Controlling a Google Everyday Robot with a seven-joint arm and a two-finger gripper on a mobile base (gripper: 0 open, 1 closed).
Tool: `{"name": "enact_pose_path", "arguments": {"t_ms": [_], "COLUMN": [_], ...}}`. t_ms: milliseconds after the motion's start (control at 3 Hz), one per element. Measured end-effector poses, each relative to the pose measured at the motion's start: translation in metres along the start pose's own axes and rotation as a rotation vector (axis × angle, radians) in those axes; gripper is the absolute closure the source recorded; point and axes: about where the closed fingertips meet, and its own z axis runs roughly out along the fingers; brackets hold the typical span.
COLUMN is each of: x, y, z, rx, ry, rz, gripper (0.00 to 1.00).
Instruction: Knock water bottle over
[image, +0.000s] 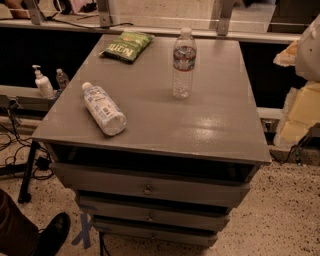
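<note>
Camera view: one water bottle (184, 62) upright; hand partly seen.

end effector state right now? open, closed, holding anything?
End effector: partly in frame, state cannot be told. The slim clear ribbed plastic water bottle stands upright on the grey cabinet top, nothing gripping it.

Nothing here reads clearly to me: the white lettering on the green bag (123, 46) and the label band on the water bottle (183, 62) are illegible. The hand (289, 54) hangs beyond the right edge of the bench (210, 125).
</note>
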Motion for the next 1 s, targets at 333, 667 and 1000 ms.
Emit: {"name": "enact_pose_path", "arguments": {"t_ms": [333,667,1000], "x": [0.000,-0.004,-0.026], "y": [0.000,-0.006,-0.014], "z": [0.000,-0.001,0.020], "rx": [0.000,0.024,0.040], "ry": [0.000,-0.042,-0.131], "rz": [0.000,0.006,0.055], "gripper": [0.00,0.00,0.00]}}
